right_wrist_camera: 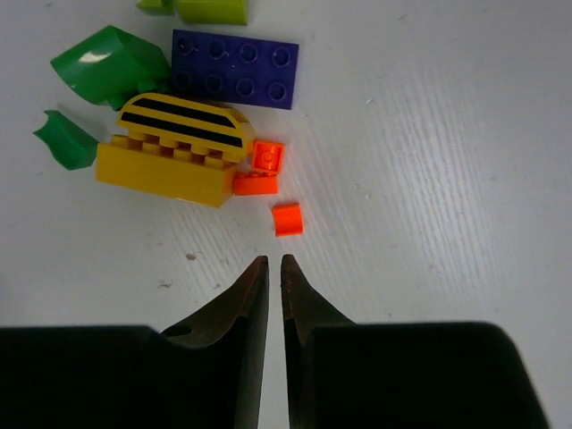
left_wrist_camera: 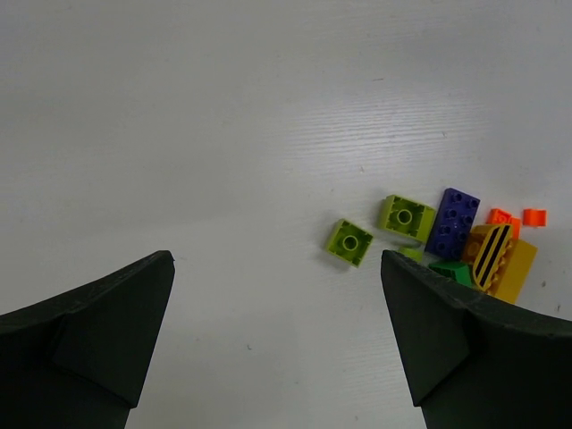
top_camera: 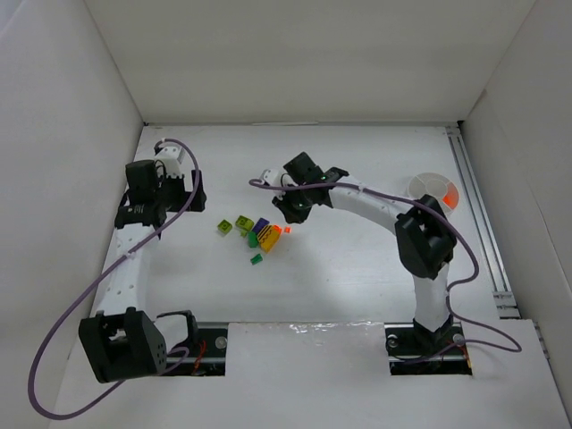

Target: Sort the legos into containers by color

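The legos lie in a loose cluster mid-table: two lime bricks [left_wrist_camera: 349, 242] [left_wrist_camera: 407, 217], a purple plate [right_wrist_camera: 234, 69], a yellow brick with black stripes [right_wrist_camera: 174, 152], dark green pieces [right_wrist_camera: 107, 67] and three tiny orange pieces, one of them [right_wrist_camera: 287, 219] lying apart. My right gripper [right_wrist_camera: 273, 261] hovers just short of that loose orange piece, its jaws almost together with nothing between them. My left gripper [left_wrist_camera: 275, 257] stands wide open over bare table, left of the cluster. The containers are wedges of a round white bowl [top_camera: 427, 183] at the far right, and one wedge holds something orange [top_camera: 450, 197].
White walls enclose the table on three sides. A metal rail [top_camera: 476, 214] runs along the right edge behind the bowl. Purple cables [top_camera: 192, 192] loop off both arms. A small green piece [top_camera: 256, 259] lies nearest the arms' bases.
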You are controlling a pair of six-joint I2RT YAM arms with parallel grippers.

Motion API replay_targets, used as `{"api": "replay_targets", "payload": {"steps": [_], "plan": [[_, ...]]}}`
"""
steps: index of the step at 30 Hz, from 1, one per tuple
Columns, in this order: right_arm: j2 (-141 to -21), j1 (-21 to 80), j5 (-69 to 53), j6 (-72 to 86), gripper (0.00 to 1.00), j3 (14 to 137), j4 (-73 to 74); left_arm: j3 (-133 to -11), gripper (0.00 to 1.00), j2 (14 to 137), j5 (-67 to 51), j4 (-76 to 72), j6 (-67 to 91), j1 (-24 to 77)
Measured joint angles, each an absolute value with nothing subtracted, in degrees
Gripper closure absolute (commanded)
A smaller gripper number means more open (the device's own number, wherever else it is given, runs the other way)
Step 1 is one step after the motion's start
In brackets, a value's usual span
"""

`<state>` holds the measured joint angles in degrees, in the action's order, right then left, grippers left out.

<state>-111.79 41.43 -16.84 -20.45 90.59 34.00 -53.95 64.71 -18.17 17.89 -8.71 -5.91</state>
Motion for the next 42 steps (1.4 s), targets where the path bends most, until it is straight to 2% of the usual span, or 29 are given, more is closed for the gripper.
{"api": "replay_targets", "payload": {"steps": [9, 17, 33, 42], "plan": [[-119.3, 46.0, -10.8, -21.4, 0.84, 93.3, 33.9, -54.0, 0.00, 64.7, -17.3, 18.6, -8.4, -8.0], [-120.2, 48.2, -9.2, -21.4, 0.84, 95.4, 34.0, -53.8, 0.00, 64.8, -17.3, 18.7, -8.3, -8.3], [-128.3, 50.3, -9.2, -20.7, 0.84, 102.9, 34.5, -53.7, 0.00, 66.7, -17.6, 18.7, -8.3, -8.8], [-128.3, 50.3, -15.6, -21.6, 0.81, 102.9, 36.3, -53.7, 0.00, 66.7, -18.0, 18.6, -8.3, -8.8]]}}
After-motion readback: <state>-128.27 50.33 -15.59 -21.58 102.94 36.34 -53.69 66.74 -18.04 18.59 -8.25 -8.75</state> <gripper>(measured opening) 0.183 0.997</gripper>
